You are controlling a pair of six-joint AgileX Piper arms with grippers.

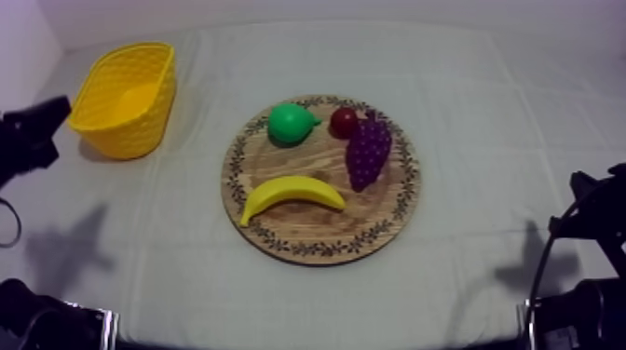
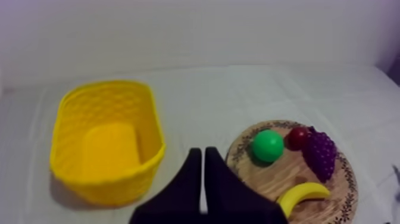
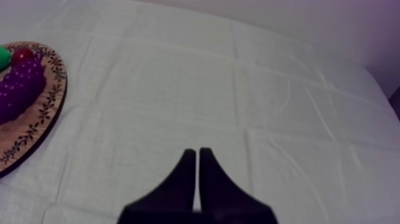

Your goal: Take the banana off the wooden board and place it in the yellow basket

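Lying unblocked at the board's near edge: banana.
Behind it pear, small red fruit, grapes; left gripper, right gripper clenched empty.

banana yellow | basket yellow, lattice weave | pear green | grapes purple | board brown wood-grain, dark leafy rim

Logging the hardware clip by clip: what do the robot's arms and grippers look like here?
Both grippers are plain black. The left gripper has two flat fingers that widen from narrow tips to a broad base, and the right gripper looks the same. In the top view, the left arm and the right arm are black, blocky shapes. I see no markings on them.
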